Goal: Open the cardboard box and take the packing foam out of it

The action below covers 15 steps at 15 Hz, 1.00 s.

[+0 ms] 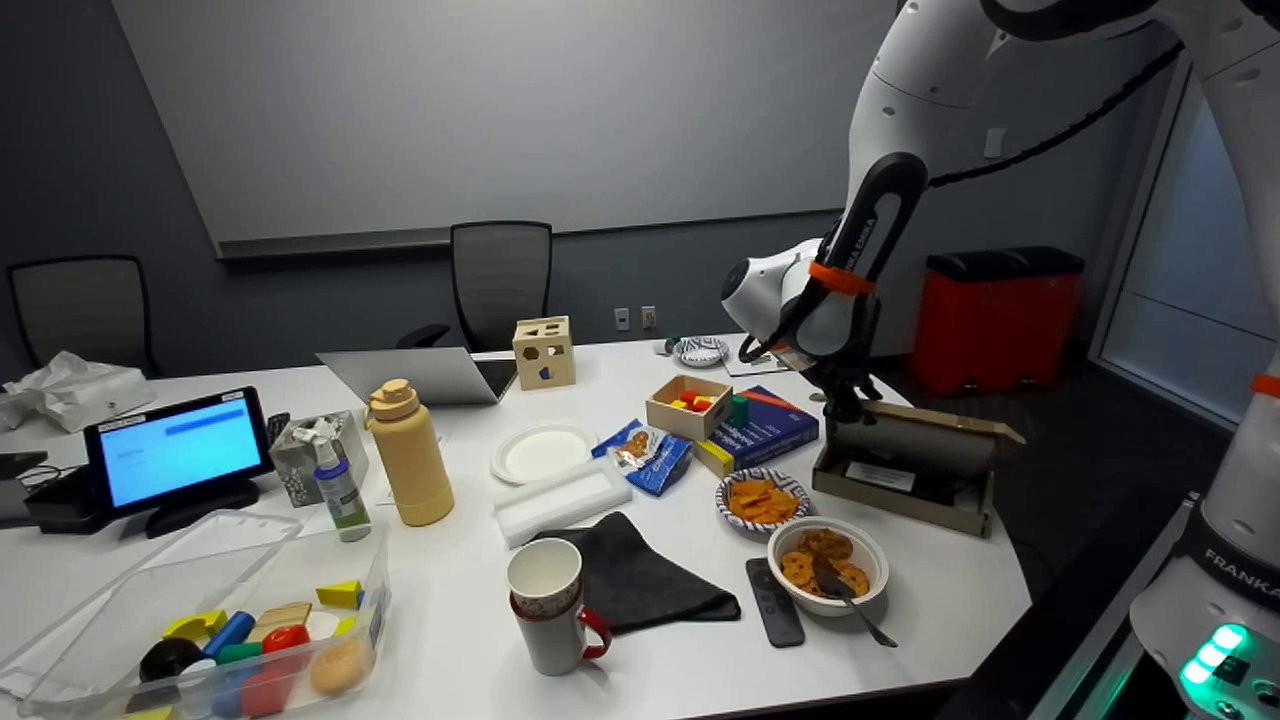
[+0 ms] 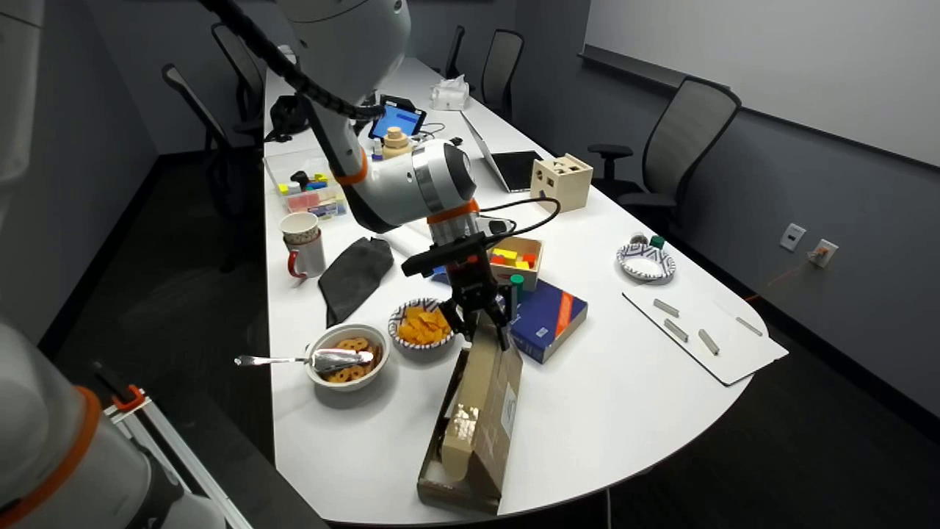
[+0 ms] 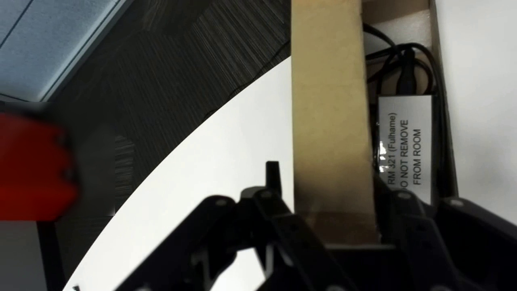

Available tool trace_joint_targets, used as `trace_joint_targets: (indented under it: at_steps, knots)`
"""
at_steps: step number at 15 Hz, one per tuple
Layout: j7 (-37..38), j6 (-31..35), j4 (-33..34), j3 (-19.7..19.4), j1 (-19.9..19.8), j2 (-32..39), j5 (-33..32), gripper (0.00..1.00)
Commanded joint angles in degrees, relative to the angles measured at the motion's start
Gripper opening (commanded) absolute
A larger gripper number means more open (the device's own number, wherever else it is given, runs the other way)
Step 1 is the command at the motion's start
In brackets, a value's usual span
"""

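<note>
Cardboard box (image 1: 905,507) near the edge of a white table (image 2: 587,419), lid (image 3: 333,113) partly raised; inside, black cable (image 3: 408,76) and, at the end farthest from the gripper (image 2: 485,339), white foam (image 3: 412,27). The gripper's 2 fingers (image 3: 274,178) stand half open, straddling the lid, gripping it.

The robot's arm (image 1: 905,95) is white and smooth, with big round bends. Orange bands (image 1: 842,278) go around it. One end has a dark round cap (image 2: 460,170). A black part (image 1: 892,188) has white letters, and I can read EMIKA. The base (image 1: 1180,610) is white too, with FRANKA on a black stripe (image 1: 1242,572) and bright green lights (image 1: 1213,653). There is a fat, bumpy black cable (image 1: 1060,128). The jaws are all black, with skinny bars and round grey screws (image 3: 221,202).
</note>
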Motion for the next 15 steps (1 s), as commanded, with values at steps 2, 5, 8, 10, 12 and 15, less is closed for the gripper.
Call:
trace_joint_targets:
  at_steps: [2,5,8,10,12,15]
  knots:
    - [0.55,3.14,0.63,-2.88,-0.7,-0.33,0.24,0.25]
    - [1.6,7.03,0.93,-5.43,-1.64,0.09,-0.68,0.25]
    - [5.24,9.86,1.59,-8.36,-1.36,0.71,-3.14,0.25]
    - [8.98,11.05,2.07,-10.18,-0.79,1.08,-5.65,0.25]
    - [13.48,11.24,2.53,-11.64,-0.18,1.45,-9.36,0.25]
    - [21.11,10.77,3.44,-12.52,0.04,3.19,-15.04,0.25]
